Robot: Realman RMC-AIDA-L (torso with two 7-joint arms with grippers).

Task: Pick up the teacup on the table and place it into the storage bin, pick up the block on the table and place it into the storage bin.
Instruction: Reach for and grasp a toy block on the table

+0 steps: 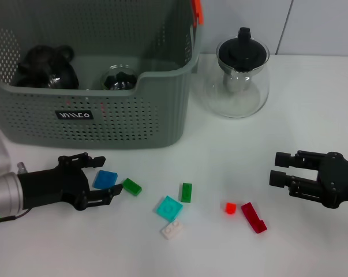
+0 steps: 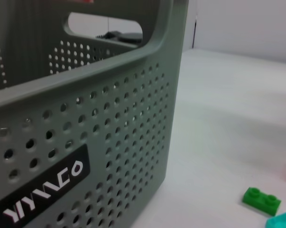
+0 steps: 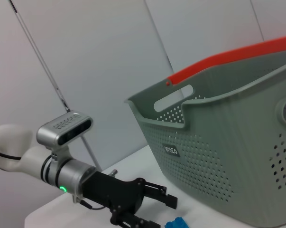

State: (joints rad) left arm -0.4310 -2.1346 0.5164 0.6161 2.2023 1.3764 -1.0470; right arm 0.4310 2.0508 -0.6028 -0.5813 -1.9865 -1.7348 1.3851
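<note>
The grey-green storage bin [image 1: 156,115] stands at the back left, and its perforated wall [image 2: 109,137] fills the left wrist view. A small glass teacup [image 1: 119,79] sits inside the bin beside a dark kettle [image 1: 47,66]. On the table in front of the bin, my left gripper [image 1: 109,176] is open, its fingers on either side of a blue block [image 1: 106,179]. The right wrist view shows this gripper [image 3: 162,213] low by the blue block [image 3: 177,223]. My right gripper [image 1: 277,167] is open and holds nothing, raised at the right.
Loose blocks lie on the white table: two green [image 1: 131,186] [image 1: 186,192], teal [image 1: 169,208], white [image 1: 172,229], small red [image 1: 230,208], long red [image 1: 253,217]. A glass teapot [image 1: 241,81] with a black lid stands right of the bin.
</note>
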